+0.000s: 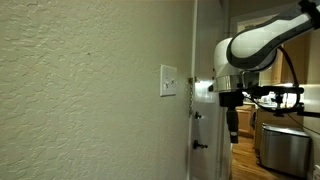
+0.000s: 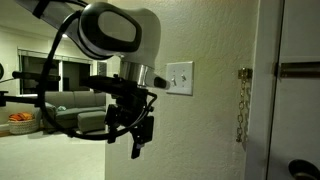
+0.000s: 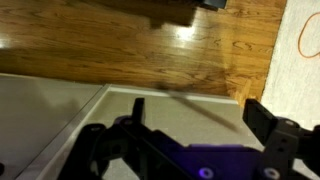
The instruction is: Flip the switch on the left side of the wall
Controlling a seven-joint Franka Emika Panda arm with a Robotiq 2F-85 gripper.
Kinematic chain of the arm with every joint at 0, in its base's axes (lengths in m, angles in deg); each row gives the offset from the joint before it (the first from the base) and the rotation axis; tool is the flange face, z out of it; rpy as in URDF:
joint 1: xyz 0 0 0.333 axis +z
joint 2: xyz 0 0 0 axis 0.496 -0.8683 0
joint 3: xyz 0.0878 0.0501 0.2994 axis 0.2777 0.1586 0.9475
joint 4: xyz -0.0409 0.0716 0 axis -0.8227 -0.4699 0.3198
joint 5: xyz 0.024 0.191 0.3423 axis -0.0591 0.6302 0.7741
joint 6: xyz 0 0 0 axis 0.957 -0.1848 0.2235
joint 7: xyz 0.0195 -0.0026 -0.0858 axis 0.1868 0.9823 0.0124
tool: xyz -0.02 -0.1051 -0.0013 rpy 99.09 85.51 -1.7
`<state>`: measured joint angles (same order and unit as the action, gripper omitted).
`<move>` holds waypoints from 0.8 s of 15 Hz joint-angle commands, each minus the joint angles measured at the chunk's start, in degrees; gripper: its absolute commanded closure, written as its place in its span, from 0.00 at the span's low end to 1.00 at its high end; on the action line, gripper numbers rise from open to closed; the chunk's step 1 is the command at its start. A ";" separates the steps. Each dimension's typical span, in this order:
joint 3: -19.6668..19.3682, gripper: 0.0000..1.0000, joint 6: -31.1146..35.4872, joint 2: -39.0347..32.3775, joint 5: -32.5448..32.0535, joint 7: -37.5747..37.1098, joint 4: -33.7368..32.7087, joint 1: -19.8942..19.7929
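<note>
The small white rectangular plastic switch plate (image 2: 179,76) sits on the cream textured plaster wall (image 2: 215,120). The black Robotiq gripper (image 2: 137,140) hangs below it, pointing floorward and not aimed at it, jaws seemingly wide.

Exterior views flank the switch (image 1: 168,82) oppositely; wrist view faces the floor (image 3: 100,40).

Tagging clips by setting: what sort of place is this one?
Probably a home: a grey sofa in a living area, a wood floor, and a light-switch plate on a textured wall beside a white door.
</note>
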<state>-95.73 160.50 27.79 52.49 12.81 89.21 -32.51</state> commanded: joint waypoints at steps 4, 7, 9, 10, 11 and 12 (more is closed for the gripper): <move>1.95 0.00 9.44 2.32 6.13 -6.12 -1.31 1.30; 3.75 0.00 14.93 2.71 4.68 -9.62 -1.36 1.86; 5.12 0.00 19.48 3.01 2.73 -13.25 -0.93 2.01; 5.79 0.00 21.37 3.08 1.89 -15.11 -0.76 1.99; 6.30 0.00 22.53 3.05 1.08 -16.87 -0.73 1.92; 5.33 0.00 19.71 1.01 2.99 -13.06 -2.62 2.08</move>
<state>-89.74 180.41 28.82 55.61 -0.23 86.69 -31.09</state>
